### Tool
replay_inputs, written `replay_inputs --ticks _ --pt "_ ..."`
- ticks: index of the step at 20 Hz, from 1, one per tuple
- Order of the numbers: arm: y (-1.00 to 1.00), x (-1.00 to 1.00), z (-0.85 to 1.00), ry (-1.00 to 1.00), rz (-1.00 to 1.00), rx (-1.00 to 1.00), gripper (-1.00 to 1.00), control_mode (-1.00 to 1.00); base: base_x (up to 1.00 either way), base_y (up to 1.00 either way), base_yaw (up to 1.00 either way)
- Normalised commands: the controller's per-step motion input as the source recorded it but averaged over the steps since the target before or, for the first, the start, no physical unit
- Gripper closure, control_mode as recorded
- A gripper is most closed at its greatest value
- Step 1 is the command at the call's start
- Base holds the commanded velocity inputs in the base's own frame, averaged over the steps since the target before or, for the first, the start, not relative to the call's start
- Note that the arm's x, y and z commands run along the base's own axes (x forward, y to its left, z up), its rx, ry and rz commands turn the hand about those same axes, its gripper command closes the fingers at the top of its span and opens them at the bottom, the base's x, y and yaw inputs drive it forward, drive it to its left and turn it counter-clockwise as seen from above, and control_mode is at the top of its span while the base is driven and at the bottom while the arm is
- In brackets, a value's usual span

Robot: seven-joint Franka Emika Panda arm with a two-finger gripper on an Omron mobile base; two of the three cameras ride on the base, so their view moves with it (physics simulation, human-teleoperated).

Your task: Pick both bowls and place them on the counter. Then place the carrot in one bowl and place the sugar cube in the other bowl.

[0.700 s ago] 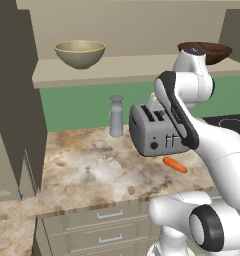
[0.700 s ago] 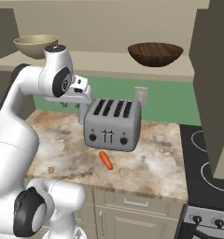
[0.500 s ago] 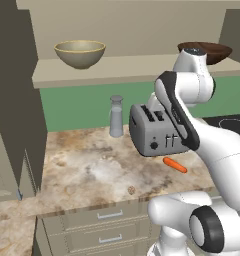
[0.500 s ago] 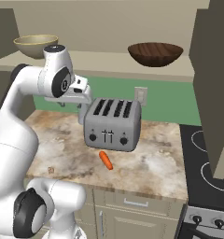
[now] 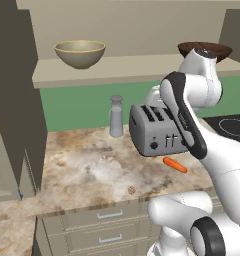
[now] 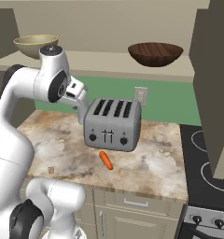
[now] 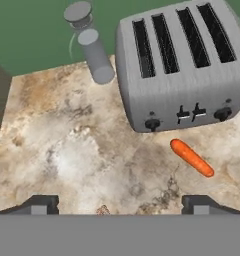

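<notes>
Mottled stone tabletop (image 7: pixel 67 150) below my jaws, jaws spread wide and empty, carrot (image 7: pixel 192 157) ahead-right of them beside toaster (image 7: pixel 182 65), sugar cube (image 5: pixel 132 190) just beneath, both bowls (image 5: pixel 80 53) on wall shelf (image 5: pixel 117 70) above.

Arm moved slightly; carrot (image 5: pixel 175 165) and both bowls as before.

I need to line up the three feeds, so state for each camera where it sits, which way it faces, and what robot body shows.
Left base view: behind the arm's left, facing forward-down at the counter; arm at lower right.
Right base view: behind its right, same direction; arm at lower left.
Hand view: on the hand, looking down at the counter; open gripper at bottom.
All three share the toaster and carrot.
</notes>
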Motion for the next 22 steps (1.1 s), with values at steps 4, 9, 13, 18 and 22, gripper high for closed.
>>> replay_inputs --ticks 4,9,13,18,22 --pt "0.33 -0.08 0.37 0.00 -0.27 0.34 -1.00 -1.00 0.00 0.00 0.00" --pt "0.40 -0.01 0.41 0.00 -0.24 0.24 -1.00 -1.00 0.00 0.00 0.00" --pt "0.43 0.04 0.47 0.00 -0.20 0.11 -1.00 -1.00 0.00 0.00 0.00" --pt "0.43 0.13 0.43 -0.02 -0.15 0.08 -1.00 -1.00 0.00 0.00 0.00" --pt "0.33 0.17 0.32 0.00 -0.08 0.16 -1.00 -1.00 0.00 0.00 0.00"
